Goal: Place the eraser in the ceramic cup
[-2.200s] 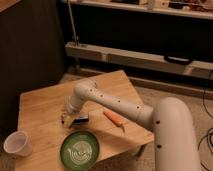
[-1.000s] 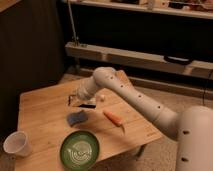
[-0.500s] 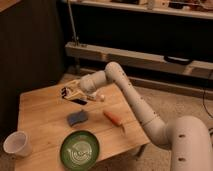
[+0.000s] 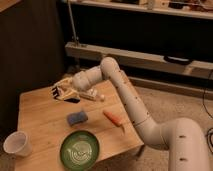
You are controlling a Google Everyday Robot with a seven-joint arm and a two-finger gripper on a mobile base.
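Observation:
My gripper [image 4: 61, 93] hangs above the far left part of the wooden table [image 4: 40, 117], pointing left. It is shut on the eraser [image 4: 72, 99], a small dark block that shows just under the fingers, clear of the tabletop. The ceramic cup [image 4: 17, 144], small, white and plain, stands upright at the table's front left corner, well below and left of the gripper.
A blue-grey spongy pad [image 4: 77, 118] lies mid-table below the gripper. A white oblong packet [image 4: 93, 96] lies behind it under my forearm. An orange carrot-like stick [image 4: 114, 118] lies to the right. A green bowl [image 4: 80, 149] sits at the front edge. Metal shelving stands behind.
My gripper has lifted from the spot beside the spongy pad with the eraser in it and has swung up and to the left over the table. The other things have not moved.

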